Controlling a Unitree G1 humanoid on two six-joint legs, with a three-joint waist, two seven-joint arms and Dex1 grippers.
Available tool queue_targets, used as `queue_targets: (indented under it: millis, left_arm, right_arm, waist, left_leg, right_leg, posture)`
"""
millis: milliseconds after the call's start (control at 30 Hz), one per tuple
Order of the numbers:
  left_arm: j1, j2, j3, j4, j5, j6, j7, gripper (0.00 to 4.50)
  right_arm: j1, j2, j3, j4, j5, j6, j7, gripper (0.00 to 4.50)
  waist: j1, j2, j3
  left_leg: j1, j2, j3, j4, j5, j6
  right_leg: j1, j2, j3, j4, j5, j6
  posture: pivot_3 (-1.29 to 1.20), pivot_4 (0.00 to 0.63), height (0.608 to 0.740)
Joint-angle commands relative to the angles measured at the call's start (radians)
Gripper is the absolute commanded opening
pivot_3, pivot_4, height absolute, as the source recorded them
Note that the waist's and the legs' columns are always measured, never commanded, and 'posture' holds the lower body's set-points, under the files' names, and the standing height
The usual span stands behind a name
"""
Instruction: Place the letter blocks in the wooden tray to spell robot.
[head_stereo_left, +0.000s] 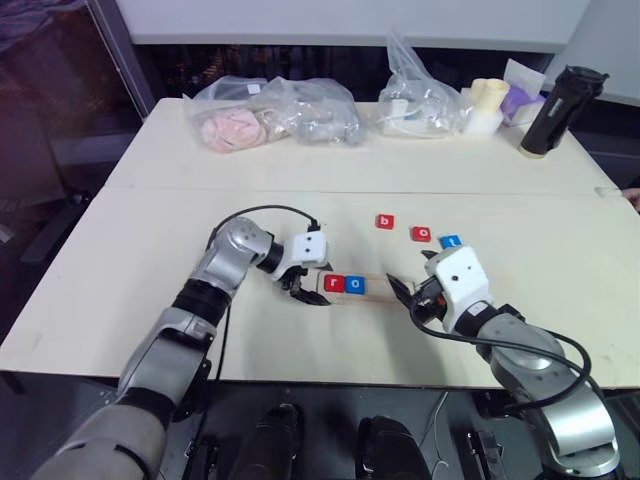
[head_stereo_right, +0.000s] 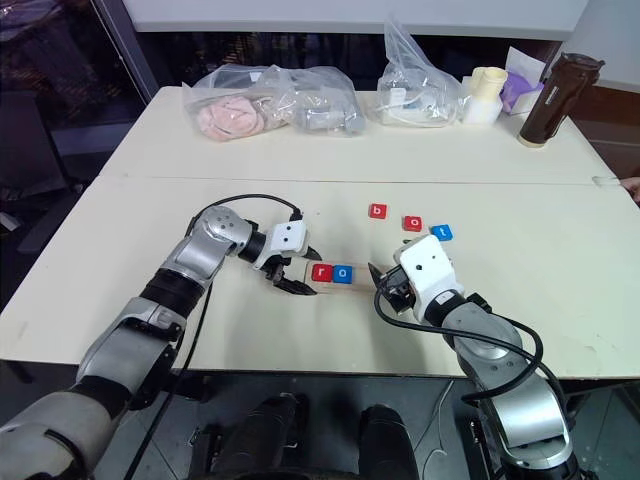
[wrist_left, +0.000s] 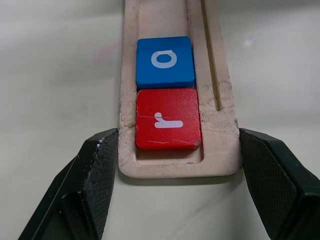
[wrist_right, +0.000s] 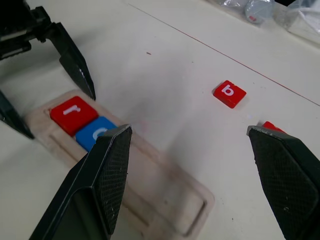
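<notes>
Wooden tray (head_stereo_left: 376, 288) is lying near the front edge of the table (head_stereo_left: 150, 260), lengthwise left to right. Red r block (head_stereo_left: 333, 284) is sitting in the groove at the tray's left end, and blue o block (head_stereo_left: 355, 285) is touching it on the right; the rest of the groove is bare. Red b block (head_stereo_left: 386, 222), red o block (head_stereo_left: 421, 234) and blue t block (head_stereo_left: 450, 241) are lying loose in a row just behind the tray. My left gripper (head_stereo_left: 305, 290) is clamping the tray's left end, one finger against each long side. My right gripper (head_stereo_left: 403, 293) is hovering at the tray's right end, spread wide and holding nothing (the b block is showing between its fingers, well beyond them).
</notes>
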Motion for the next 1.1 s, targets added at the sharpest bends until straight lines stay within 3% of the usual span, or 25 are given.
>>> queue_targets:
  millis: [33,267,500,567,600,867,1100]
  left_arm:
    - [0.041,0.011,-0.040,-0.096,-0.002,0.091,0.014,3.11]
    - [0.091,0.029,-0.063,-0.227,-0.012,0.213,0.070,3.11]
    - [0.114,0.050,-0.090,-0.241,-0.031,0.183,0.097,3.11]
    - [0.110,0.053,-0.093,-0.230,-0.034,0.177,0.100,4.14]
    - [0.109,0.057,-0.096,-0.226,-0.036,0.177,0.098,4.45]
    - [0.110,0.109,-0.095,-0.202,-0.041,0.160,0.105,4.45]
    - [0.167,0.264,-0.044,-0.224,-0.086,0.152,0.073,4.45]
  right_arm:
    - [-0.008,0.007,-0.007,-0.013,-0.005,-0.023,-0.005,3.74]
    - [-0.016,0.006,-0.006,-0.004,-0.005,-0.027,0.000,3.74]
    - [-0.023,0.005,0.001,0.004,-0.005,-0.030,0.004,3.74]
    - [-0.027,0.003,0.000,0.007,-0.005,-0.030,0.006,3.74]
    - [-0.029,0.003,0.000,0.007,-0.004,-0.030,0.007,3.74]
    - [-0.031,-0.002,-0.005,0.008,-0.005,-0.030,0.014,3.74]
    - [-0.069,-0.004,-0.014,0.034,0.006,-0.030,0.029,3.74]
  waist:
    - [0.000,0.000,0.000]
    - [0.000,0.000,0.000]
    - [0.000,0.000,0.000]
    - [0.000,0.000,0.000]
    - [0.000,0.000,0.000]
    - [-0.003,0.000,0.000]
    - [-0.036,0.000,0.000]
  left_leg:
    - [0.000,0.000,0.000,0.000,0.000,0.000]
    - [0.000,0.000,0.000,0.000,0.000,0.000]
    - [0.000,0.000,0.000,0.000,0.000,0.000]
    - [0.000,0.000,0.000,0.000,0.000,0.000]
    - [0.000,0.000,0.000,0.000,0.000,0.000]
    - [0.001,0.001,0.000,0.000,0.000,0.000]
    - [0.002,0.003,0.000,-0.002,0.000,0.000]
  right_leg:
    - [0.000,0.000,0.000,0.000,0.000,0.000]
    - [0.000,0.000,0.000,0.000,0.000,0.000]
    - [0.000,0.000,0.000,0.000,0.000,0.000]
    - [0.000,0.000,0.000,0.000,0.000,0.000]
    - [-0.001,0.000,0.000,0.000,0.000,0.000]
    - [-0.001,0.000,0.001,0.000,0.000,-0.001]
    - [-0.001,0.001,0.002,0.000,0.001,-0.002]
  posture:
    - [0.00,0.150,0.725]
    - [0.00,0.150,0.725]
    - [0.00,0.150,0.725]
    - [0.00,0.150,0.725]
    - [0.00,0.150,0.725]
    - [0.00,0.150,0.725]
    - [0.00,0.150,0.725]
